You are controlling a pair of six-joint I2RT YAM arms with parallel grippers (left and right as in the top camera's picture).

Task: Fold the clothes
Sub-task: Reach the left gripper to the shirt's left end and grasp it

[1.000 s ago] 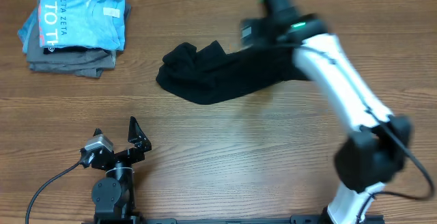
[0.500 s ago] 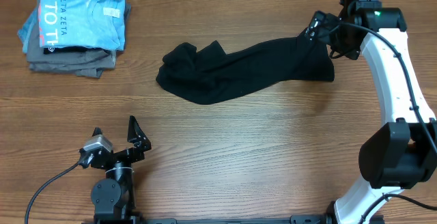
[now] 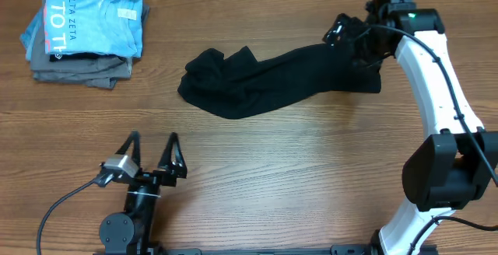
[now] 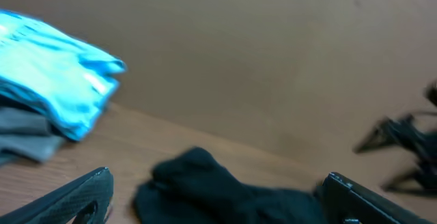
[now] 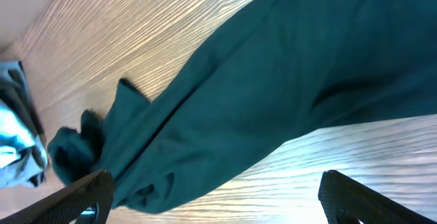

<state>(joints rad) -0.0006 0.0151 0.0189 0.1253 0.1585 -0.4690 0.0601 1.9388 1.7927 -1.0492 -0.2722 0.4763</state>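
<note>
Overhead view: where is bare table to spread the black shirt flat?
Widest bare table lies in front of the black shirt, between left arm and right arm. A narrower strip separates shirt from folded stack. Crowded: far right, where the right arm hangs over the shirt's end.

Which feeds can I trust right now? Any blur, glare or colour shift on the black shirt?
Overhead: sharp and evenly lit, the black T-shirt reads true. Left wrist: soft and smeared all over, edges unreliable. Right wrist: crisp, but the shirt looks teal, and the table shows bright glare streaks along the grain.
</note>
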